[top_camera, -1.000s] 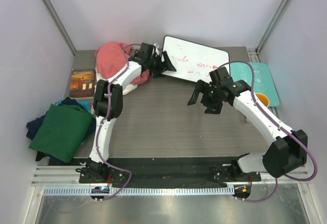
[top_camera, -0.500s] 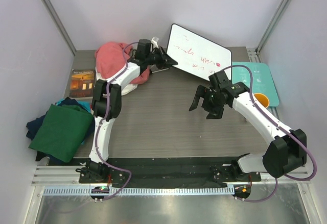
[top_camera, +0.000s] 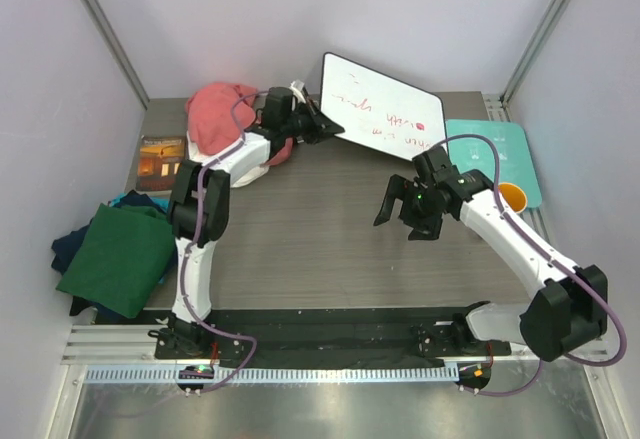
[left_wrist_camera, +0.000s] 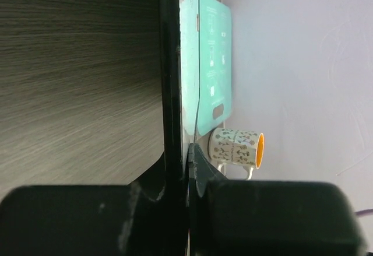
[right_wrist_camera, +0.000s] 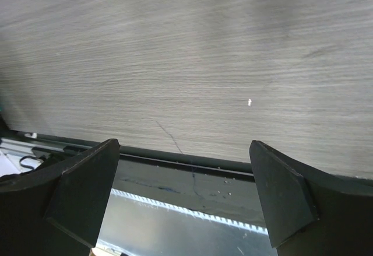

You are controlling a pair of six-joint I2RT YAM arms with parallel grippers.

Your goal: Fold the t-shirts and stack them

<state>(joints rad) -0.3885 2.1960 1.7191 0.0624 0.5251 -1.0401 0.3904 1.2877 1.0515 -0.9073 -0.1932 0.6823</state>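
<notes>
The red writing on the whiteboard (top_camera: 385,119) clamped in the left gripper (top_camera: 328,129) is too small to read; its wrist camera sees the board only edge-on, with blurred fingers (left_wrist_camera: 87,221). Beyond them, print on the mat (left_wrist_camera: 213,63) is illegible. That arm hides part of the pink shirt (top_camera: 212,111). The right arm covers part of the mug (top_camera: 514,197) behind the right gripper (top_camera: 403,221).

Matt wood-grain table (top_camera: 300,239), soft cloth shirts (top_camera: 120,254)
The whiteboard (top_camera: 385,114) looks smooth and glossy; the mug (left_wrist_camera: 236,146) seems glazed.
</notes>
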